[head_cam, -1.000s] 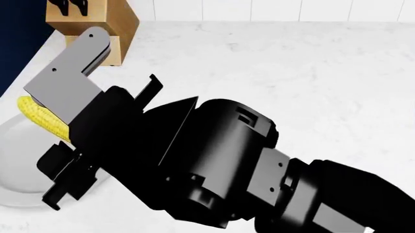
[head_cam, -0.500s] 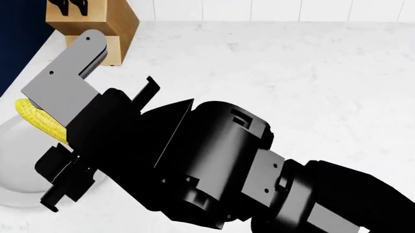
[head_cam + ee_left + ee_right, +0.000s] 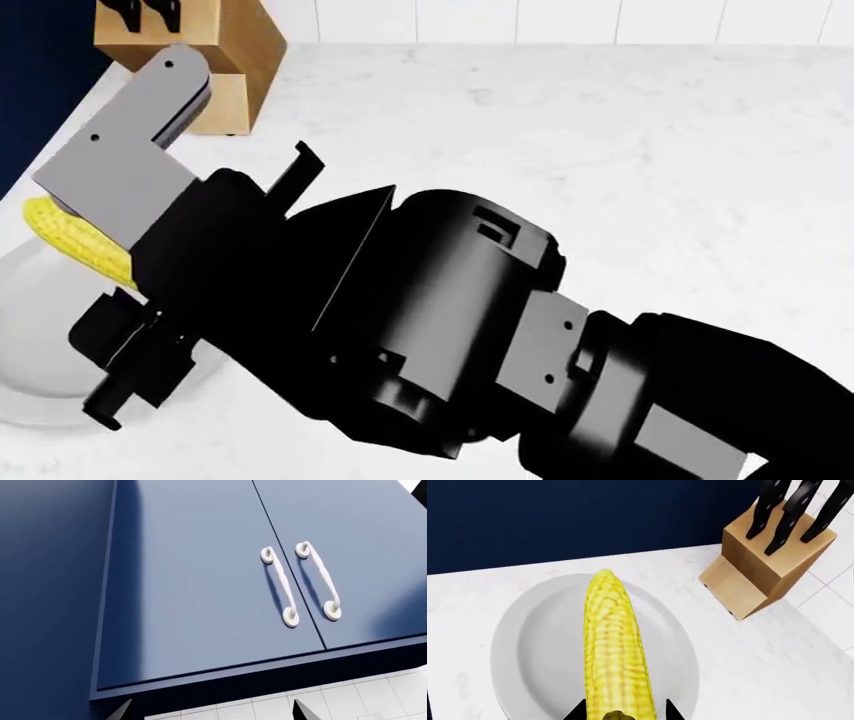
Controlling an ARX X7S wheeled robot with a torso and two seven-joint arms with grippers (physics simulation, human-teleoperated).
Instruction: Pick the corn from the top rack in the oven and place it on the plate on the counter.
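Observation:
My right gripper (image 3: 624,713) is shut on the corn (image 3: 610,645), a yellow cob that points away from the jaws over the middle of the white plate (image 3: 527,655). I cannot tell whether the corn touches the plate. In the head view the corn (image 3: 67,238) sticks out from under my right arm, above the plate (image 3: 34,330) on the white counter (image 3: 601,150). My left gripper (image 3: 212,711) is open and empty, facing navy cabinet doors. The oven and top rack are out of view.
A wooden knife block (image 3: 774,565) with black handles stands on the counter close beyond the plate; it also shows in the head view (image 3: 220,55). A navy cabinet side (image 3: 560,520) borders the counter behind the plate. White tiles back the counter.
My right arm has moved a little to the left in the head view, carrying the corn further over the plate. The gripper stays shut on it.

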